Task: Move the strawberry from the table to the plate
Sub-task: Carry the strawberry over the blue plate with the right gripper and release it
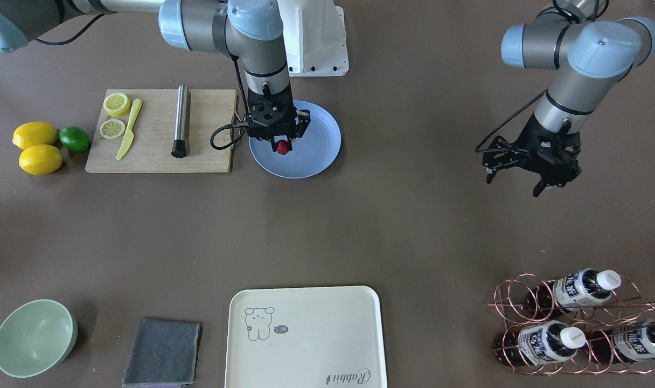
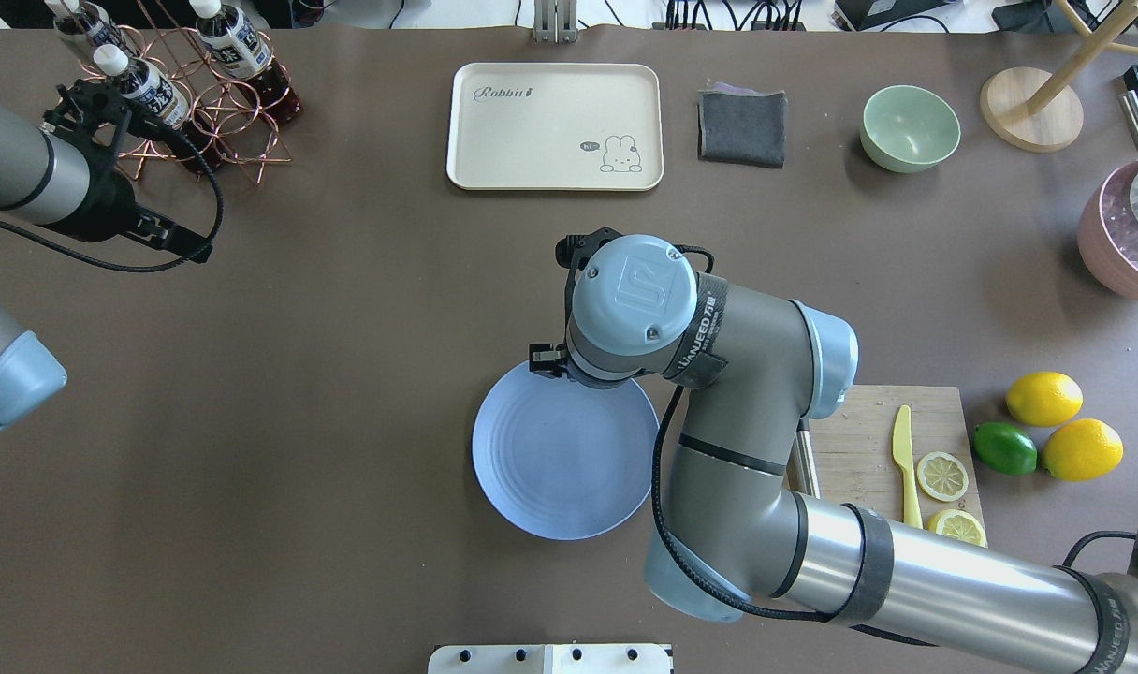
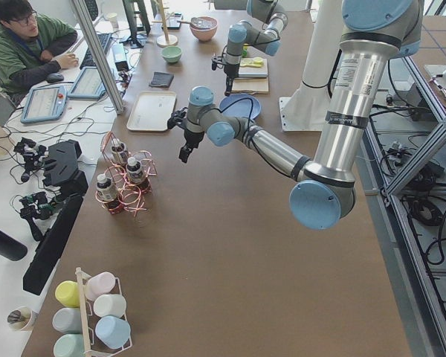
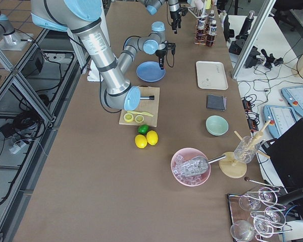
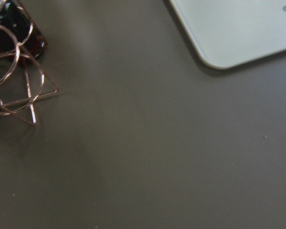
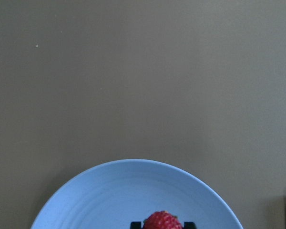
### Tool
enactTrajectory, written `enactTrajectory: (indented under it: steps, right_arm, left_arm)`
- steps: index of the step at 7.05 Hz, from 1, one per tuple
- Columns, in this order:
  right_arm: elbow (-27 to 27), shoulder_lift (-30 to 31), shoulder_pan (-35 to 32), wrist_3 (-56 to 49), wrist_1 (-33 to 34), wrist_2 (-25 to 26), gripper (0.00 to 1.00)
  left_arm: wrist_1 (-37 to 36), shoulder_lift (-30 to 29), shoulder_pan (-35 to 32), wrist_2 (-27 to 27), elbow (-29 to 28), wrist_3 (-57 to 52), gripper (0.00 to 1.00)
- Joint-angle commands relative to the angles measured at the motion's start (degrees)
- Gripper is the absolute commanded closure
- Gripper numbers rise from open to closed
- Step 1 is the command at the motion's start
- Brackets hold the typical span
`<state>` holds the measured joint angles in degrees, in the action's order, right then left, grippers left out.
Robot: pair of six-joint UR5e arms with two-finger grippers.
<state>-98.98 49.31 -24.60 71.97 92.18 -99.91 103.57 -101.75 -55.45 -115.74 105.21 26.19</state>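
Observation:
The small red strawberry [image 1: 282, 146] sits between the fingertips of my right gripper [image 1: 282, 144], which is shut on it. Both are over the near-centre part of the round light-blue plate [image 1: 319, 141] on the grey-brown table [image 1: 403, 215]. The right wrist view has the strawberry [image 6: 163, 221] at its bottom edge over the plate [image 6: 109, 200], with a black fingertip on either side. From overhead the wrist hides the berry, and only the plate [image 2: 550, 468] shows. I cannot tell whether the berry touches the plate. My left gripper [image 1: 513, 183] hangs open and empty, far off above bare table.
A wooden cutting board [image 1: 209, 156] with lemon slices, a yellow knife and a metal cylinder lies beside the plate. Two lemons and a lime [image 1: 74, 138] lie beyond it. A cream tray [image 1: 306, 337], grey cloth [image 1: 163, 353], green bowl [image 1: 34, 337] and copper bottle rack [image 1: 575, 323] line the far edge.

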Motion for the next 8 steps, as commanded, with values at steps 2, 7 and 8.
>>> enactTrajectory:
  steps: [2,7,8]
  right_arm:
    - [2.72,-0.53,3.58,-0.16,-0.25,4.19,1.0]
    - [6.87,0.17,6.23,0.8,-7.54,4.46,1.0]
    - [6.6,0.26,6.23,1.15,-7.37,4.29,0.01]
  left_arm:
    - [-6.28,3.38,-6.33,-2.04,0.87,-11.58,0.02]
    - [-6.28,4.1,-8.97,-2.04,0.52,-15.73,0.02]
    - [-6.28,4.1,-8.97,-2.04,0.52,-15.73,0.02]
